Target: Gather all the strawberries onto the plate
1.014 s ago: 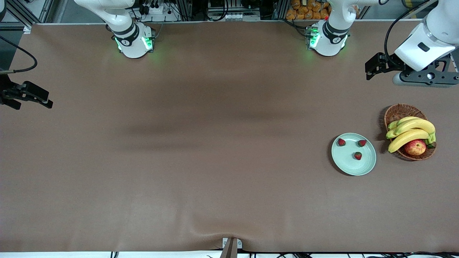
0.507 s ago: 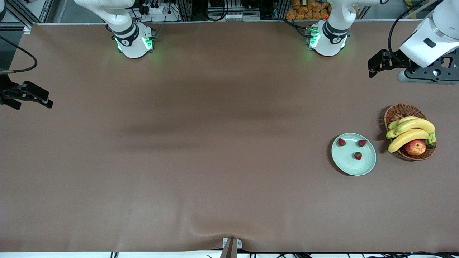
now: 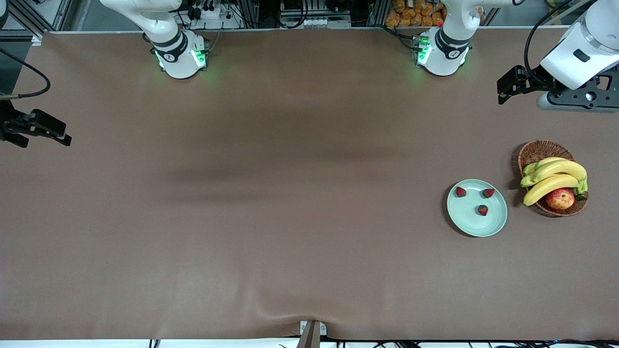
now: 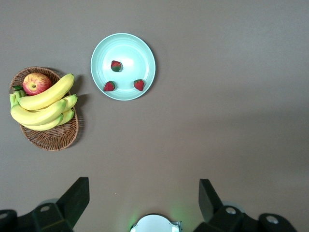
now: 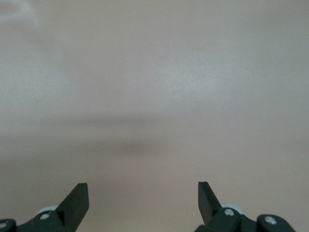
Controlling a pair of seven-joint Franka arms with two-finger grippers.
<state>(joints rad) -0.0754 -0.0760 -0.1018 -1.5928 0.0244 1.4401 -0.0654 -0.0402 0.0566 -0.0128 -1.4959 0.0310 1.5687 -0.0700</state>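
Three strawberries (image 3: 482, 198) lie on one plate (image 3: 470, 225): on its face, one sits near ten o'clock, one near one o'clock, and one just past centre toward three o'clock. One wicker basket (image 3: 537, 151) stands beside the plate, toward the left arm's end of the table. It holds one apple (image 3: 560, 198) at about five o'clock and one bunch of bananas (image 3: 555, 178) across its middle; at least three bananas show, though the exact number cannot be told.
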